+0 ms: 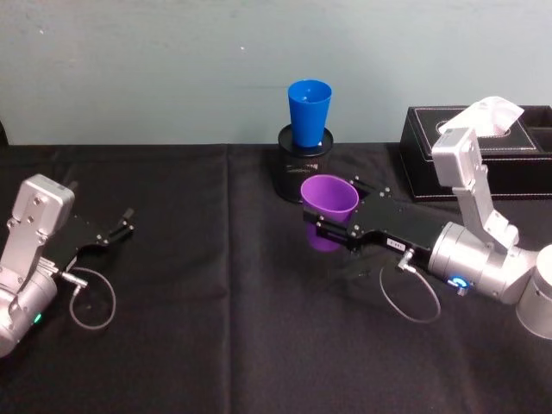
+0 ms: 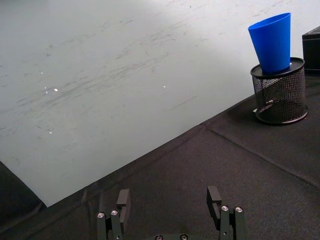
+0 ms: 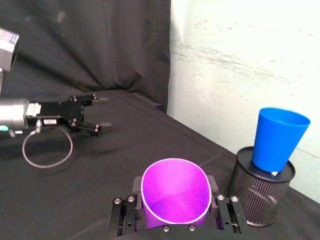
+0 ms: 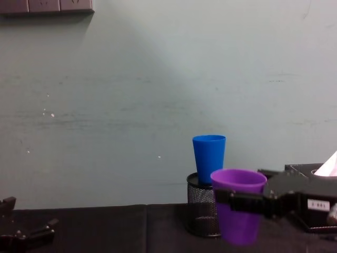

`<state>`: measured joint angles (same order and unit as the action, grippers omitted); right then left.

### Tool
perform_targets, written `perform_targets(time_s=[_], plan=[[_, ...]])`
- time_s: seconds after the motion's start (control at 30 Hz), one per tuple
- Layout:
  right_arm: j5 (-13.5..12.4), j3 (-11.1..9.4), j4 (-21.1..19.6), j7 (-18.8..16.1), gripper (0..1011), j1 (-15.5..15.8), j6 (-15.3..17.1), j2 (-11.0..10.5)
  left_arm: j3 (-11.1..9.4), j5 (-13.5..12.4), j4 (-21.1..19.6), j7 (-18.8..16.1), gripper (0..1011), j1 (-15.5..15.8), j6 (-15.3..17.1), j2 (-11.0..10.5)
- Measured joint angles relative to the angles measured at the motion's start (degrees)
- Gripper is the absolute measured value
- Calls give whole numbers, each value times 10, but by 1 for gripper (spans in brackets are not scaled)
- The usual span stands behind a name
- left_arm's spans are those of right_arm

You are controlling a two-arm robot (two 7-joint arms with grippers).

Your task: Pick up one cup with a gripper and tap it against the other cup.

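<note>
The right gripper clamped on the purple cup, just near-right of the blue cup.
On the black-clothed table, a black tissue box sits far right; the wire-mesh pen holder at centre far carries the blue cup upright, apart from the tilted purple one; the left gripper rests at left, fingers apart.

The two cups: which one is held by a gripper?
The purple cup, clamped in the right gripper; the blue cup stands on the mesh pen holder.

Lab-style test bench: black-clothed table, bare scuffed wall
</note>
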<state>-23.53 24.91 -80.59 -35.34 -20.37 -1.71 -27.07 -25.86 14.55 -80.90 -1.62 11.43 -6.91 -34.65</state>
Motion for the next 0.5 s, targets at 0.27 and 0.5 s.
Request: perform_targets(time_s=[0.27, 0.5], plan=[[-18, 3, -17, 0, 726, -19, 33, -9, 0, 0, 0, 0, 1000, 0, 0, 0], [-34, 7, -23, 0, 726, -33, 51, -15, 0, 0, 0, 0, 1000, 0, 0, 0]])
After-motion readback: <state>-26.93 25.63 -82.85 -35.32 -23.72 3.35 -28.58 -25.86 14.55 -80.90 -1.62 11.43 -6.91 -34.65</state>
